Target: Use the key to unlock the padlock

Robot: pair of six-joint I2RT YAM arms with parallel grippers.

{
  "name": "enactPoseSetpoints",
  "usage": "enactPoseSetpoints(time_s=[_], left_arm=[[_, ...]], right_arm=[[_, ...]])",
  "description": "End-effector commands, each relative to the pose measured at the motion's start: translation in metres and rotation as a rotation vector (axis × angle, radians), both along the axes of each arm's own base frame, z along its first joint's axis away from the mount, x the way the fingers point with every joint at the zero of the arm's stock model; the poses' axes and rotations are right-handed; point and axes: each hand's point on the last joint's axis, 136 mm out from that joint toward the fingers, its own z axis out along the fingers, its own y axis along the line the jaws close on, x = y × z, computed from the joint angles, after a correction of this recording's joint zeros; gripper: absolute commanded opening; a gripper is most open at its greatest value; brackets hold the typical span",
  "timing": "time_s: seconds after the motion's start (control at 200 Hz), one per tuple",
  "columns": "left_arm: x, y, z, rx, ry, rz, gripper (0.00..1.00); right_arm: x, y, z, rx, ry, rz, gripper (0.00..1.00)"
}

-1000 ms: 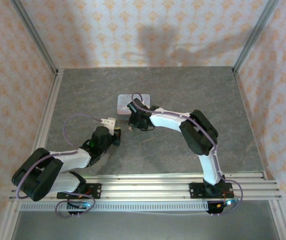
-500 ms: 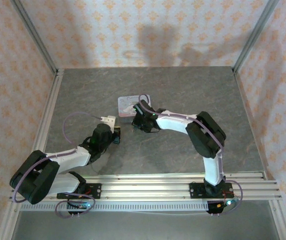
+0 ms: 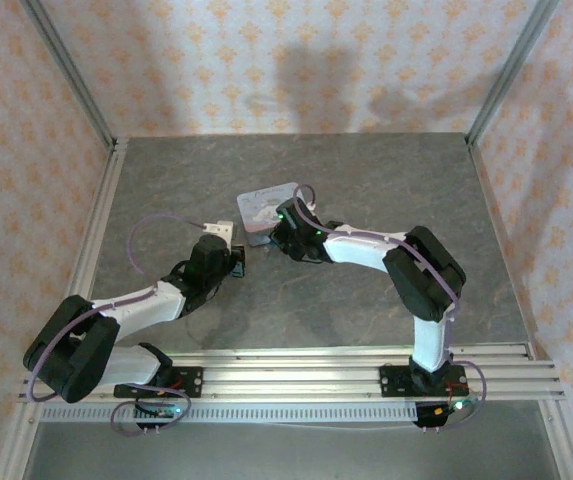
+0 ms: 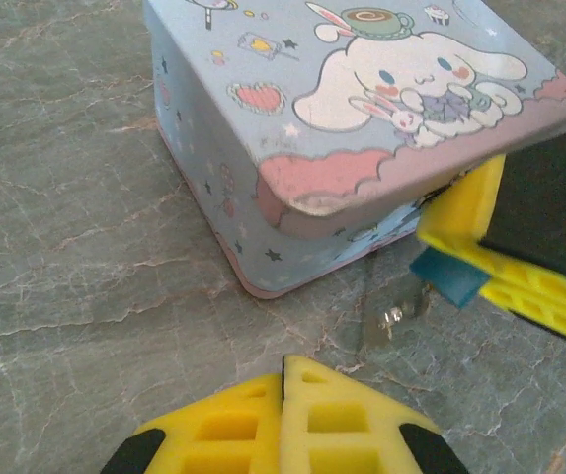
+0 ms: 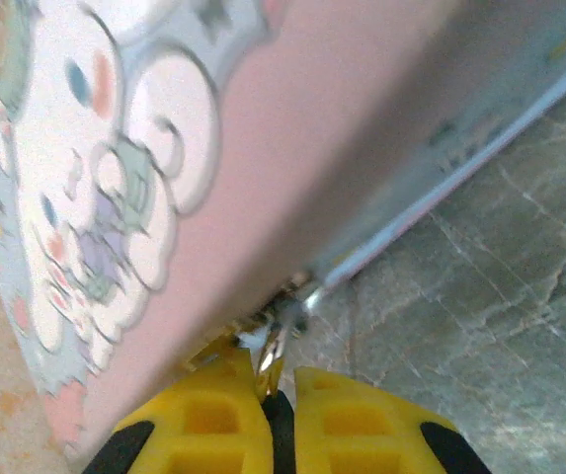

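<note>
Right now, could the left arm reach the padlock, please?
Probably yes: bare table lies between the shut left claw and the padlock by the tin, though the right claw crowds it.

Left arm [image 3: 126, 310]: base at the near edge of the table, left side. The elbow is folded low beside the base; the forearm extends toward the table centre, close to the surface. Left gripper [image 4: 283, 370]: fingers pressed together, nothing between them.

Right arm [image 3: 366, 245]: base at the near edge, right side. The lower link rises steeply to a raised elbow; the forearm reaches left toward the table centre, wrist angled down. Right gripper [image 4: 460, 259]: fingers nearly closed, clamped on the padlock [image 4: 447, 279]. The two grippers face each other, near but apart.
</note>
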Motion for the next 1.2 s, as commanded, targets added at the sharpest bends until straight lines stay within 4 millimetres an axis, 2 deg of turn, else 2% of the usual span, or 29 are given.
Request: enactPoseSetpoints(time_s=[0.0,0.205,0.42,0.51,0.631,0.896,1.016,1.191], left_arm=[[0.0,0.004,0.002,-0.015,0.012,0.021,0.0],[-0.006,0.01,0.004,-0.007,0.01,0.032,0.0],[-0.009,0.015,0.011,0.001,-0.007,0.04,0.0],[-0.011,0.017,0.014,0.006,-0.01,0.038,0.0],[-0.014,0.022,0.018,0.014,-0.019,0.048,0.0],[-0.015,0.026,0.021,0.009,-0.018,0.064,0.0],[-0.013,0.024,0.021,0.008,-0.003,0.058,0.0],[-0.013,0.023,0.021,0.008,0.001,0.055,0.0]], right_arm=[[0.017,-0.007,0.018,0.065,-0.05,-0.15,0.0],[0.017,-0.01,-0.012,0.103,0.03,-0.234,0.0],[0.016,-0.034,-0.015,0.056,-0.005,-0.307,0.0],[0.016,-0.038,-0.021,0.058,0.008,-0.315,0.0],[0.016,-0.039,-0.015,0.042,-0.011,-0.301,0.0],[0.022,-0.056,0.013,-0.054,-0.108,-0.299,0.0],[0.029,-0.058,0.01,-0.047,-0.1,-0.27,0.0],[0.031,-0.053,-0.006,-0.035,-0.039,-0.176,0.0]])
